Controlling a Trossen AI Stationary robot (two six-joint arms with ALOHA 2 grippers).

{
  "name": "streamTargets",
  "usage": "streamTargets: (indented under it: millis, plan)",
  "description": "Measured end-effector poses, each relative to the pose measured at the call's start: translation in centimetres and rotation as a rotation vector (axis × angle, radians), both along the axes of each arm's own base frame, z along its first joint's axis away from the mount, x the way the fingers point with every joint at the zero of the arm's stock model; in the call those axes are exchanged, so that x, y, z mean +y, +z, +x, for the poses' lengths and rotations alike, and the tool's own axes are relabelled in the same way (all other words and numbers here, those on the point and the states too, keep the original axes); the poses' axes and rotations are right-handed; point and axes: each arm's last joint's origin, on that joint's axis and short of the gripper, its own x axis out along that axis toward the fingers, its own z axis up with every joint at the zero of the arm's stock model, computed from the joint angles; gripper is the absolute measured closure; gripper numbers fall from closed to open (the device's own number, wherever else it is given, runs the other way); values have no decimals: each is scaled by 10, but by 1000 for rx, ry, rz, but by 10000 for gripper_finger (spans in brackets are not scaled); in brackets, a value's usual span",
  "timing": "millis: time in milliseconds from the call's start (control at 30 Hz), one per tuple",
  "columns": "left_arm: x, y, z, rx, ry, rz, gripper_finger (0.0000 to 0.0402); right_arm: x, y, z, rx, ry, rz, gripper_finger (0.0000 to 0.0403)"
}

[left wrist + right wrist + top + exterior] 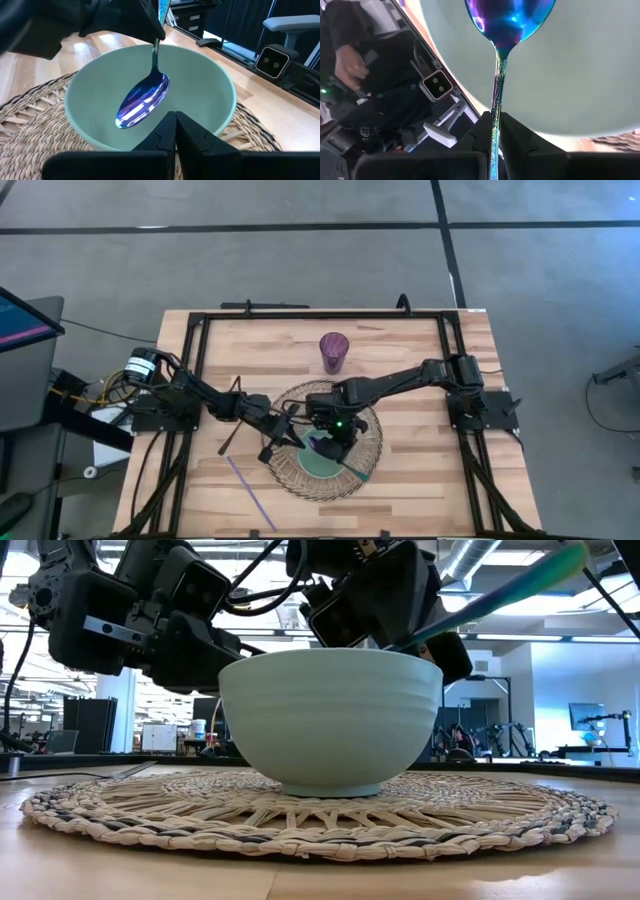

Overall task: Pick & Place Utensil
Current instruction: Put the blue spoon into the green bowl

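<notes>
Right gripper [496, 131], jaws clenched on spoon [143, 97], holds it bowl-down inside bowl [210, 80] for placing. Left gripper [175, 131] jaws closed, empty, near rim.

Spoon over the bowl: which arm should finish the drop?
Right, probably. Its gripper is shut on the spoon, whose head hangs inside the bowl. The left gripper is shut, holds nothing, and sits at the bowl's rim.

a robotics lab, probably: a framed wooden table [400, 470] on grey concrete floor [300, 260], a monitor [20, 320], more robot arms [500, 730] and exposed ceiling ducts [470, 555] behind.
</notes>
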Motion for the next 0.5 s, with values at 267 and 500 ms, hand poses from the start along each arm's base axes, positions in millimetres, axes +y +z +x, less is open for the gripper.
streamTargets:
  millis: [267, 500]
  plan:
    - [0, -1, 0, 4, 0, 1, 395, -1, 0, 1, 27, -36, 6, 379]
    - [0, -1, 0, 4, 0, 1, 396, -3, 0, 1, 32, -42, 10, 377]
